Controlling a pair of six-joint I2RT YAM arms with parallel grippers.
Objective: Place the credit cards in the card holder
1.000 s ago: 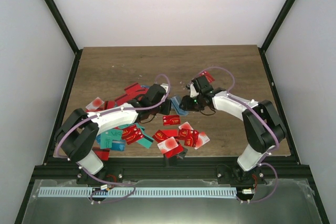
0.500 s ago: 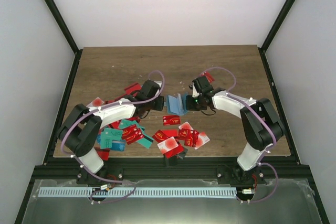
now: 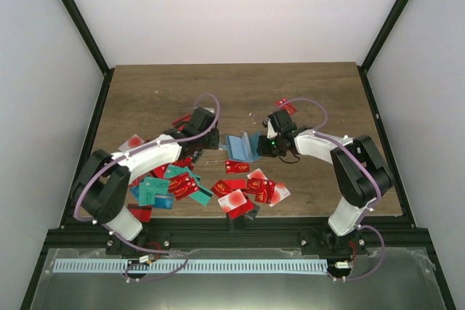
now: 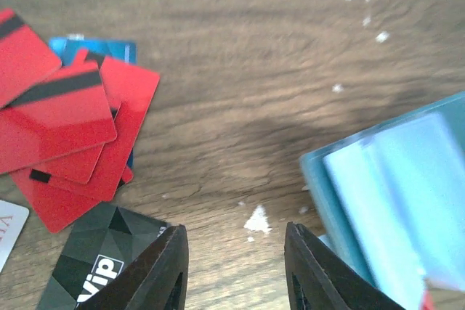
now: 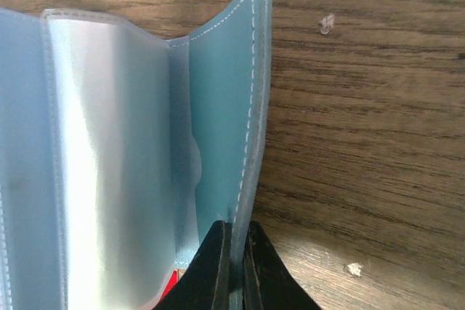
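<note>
- Top external view: the card holder [image 3: 240, 146] lies open near the middle of the table [image 3: 160, 92]. The credit cards [image 3: 182, 183] are scattered mostly toward the near edge and the near-left corner.
- Right end effector [image 3: 266, 147] is clamped on the holder's right-hand cover. Its wrist view shows both fingers [image 5: 216, 266] pinched together on the stitched teal edge, which curls up off the wood.
- Left end effector [image 4: 236, 270] hangs with its fingers apart and nothing between them, over bare wood between some red cards and the holder.
- Holder looks soft and floppy, and its clear sleeves [image 5: 94, 143] look glossy. I'd guess it needs pinning by that cover while a card slides in.
- Cards look light, stiff and flat against the wood, so they are probably best taken where one overhangs another.
</note>
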